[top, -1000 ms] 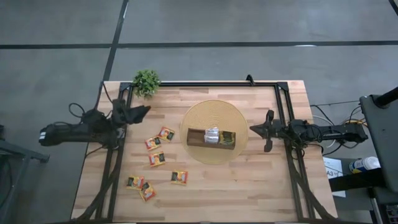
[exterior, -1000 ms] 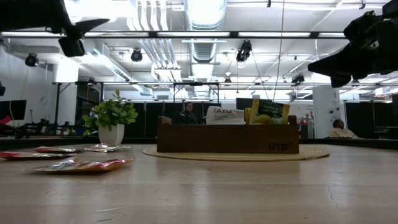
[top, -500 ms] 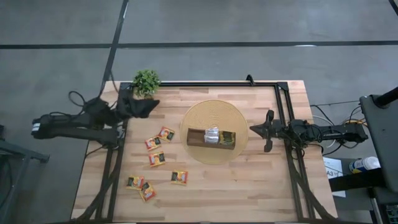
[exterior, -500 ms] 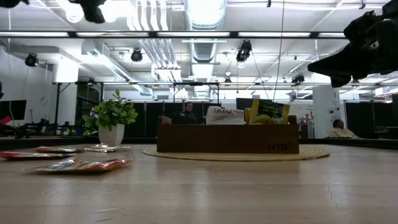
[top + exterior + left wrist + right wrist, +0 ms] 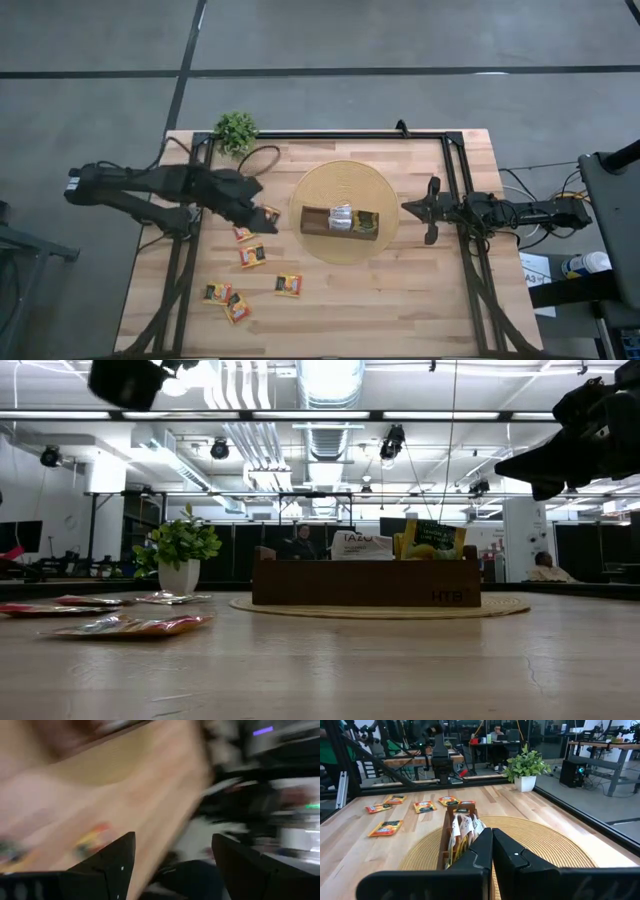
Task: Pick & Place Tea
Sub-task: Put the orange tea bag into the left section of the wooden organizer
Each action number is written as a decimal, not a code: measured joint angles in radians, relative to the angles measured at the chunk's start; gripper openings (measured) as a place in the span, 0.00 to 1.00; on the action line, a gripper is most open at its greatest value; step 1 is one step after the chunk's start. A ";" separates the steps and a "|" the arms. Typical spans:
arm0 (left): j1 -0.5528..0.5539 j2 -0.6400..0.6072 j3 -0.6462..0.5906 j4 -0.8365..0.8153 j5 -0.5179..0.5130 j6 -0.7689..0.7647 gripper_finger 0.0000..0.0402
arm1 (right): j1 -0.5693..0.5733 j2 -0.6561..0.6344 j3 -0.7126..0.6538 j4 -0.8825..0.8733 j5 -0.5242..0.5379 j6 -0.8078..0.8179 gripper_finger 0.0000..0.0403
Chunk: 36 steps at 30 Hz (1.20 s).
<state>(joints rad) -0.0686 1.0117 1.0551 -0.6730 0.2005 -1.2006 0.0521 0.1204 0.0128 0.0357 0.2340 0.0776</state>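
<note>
Several small tea sachets (image 5: 252, 256) lie flat on the wooden table, left of a dark-brown divided box (image 5: 340, 220). The box stands on a round woven mat (image 5: 345, 180) and holds a few sachets (image 5: 465, 827) upright. My left gripper (image 5: 255, 203) hangs open and slanting downward, well above the sachets (image 5: 268, 213) nearest the box. Nothing is between its fingers (image 5: 173, 840). My right gripper (image 5: 412, 208) is shut and level, right of the box and clear of it (image 5: 492, 837).
A small potted plant (image 5: 236, 130) stands at the far left corner. A black frame rail (image 5: 330, 134) runs along the far edge and down both sides. Bare wood lies near the front edge, right of the loose sachets.
My left gripper has swung from the table's left edge toward the box. It has tipped from about level to slanting down and now hangs over the sachets nearest the box. The right arm has kept still.
</note>
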 joint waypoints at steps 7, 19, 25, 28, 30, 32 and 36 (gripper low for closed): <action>-0.007 0.002 0.091 -0.302 -0.104 -0.026 0.64 | 0.000 0.002 0.000 0.000 0.000 0.000 0.02; 0.053 -0.008 0.047 -0.486 -0.218 -0.162 0.64 | 0.000 0.001 0.000 0.000 0.000 0.000 0.02; 0.166 0.023 -0.026 -0.457 -0.149 -0.137 0.64 | 0.000 0.001 0.000 0.000 0.000 0.000 0.02; 0.218 0.046 -0.054 -0.361 -0.132 -0.026 0.64 | 0.000 0.001 0.000 0.000 0.000 0.000 0.02; 0.255 0.073 -0.060 -0.312 -0.086 0.066 0.64 | 0.000 0.001 0.000 0.000 0.000 0.000 0.02; 0.298 0.104 -0.059 -0.301 -0.031 0.133 0.64 | 0.000 0.001 0.000 0.000 0.000 0.000 0.02; 0.386 0.170 -0.063 -0.329 0.010 0.193 0.64 | 0.000 0.001 0.000 0.000 0.000 0.000 0.02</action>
<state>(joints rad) 0.3171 1.1821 0.9918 -1.0018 0.2105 -1.0073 0.0521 0.1215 0.0132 0.0357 0.2340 0.0780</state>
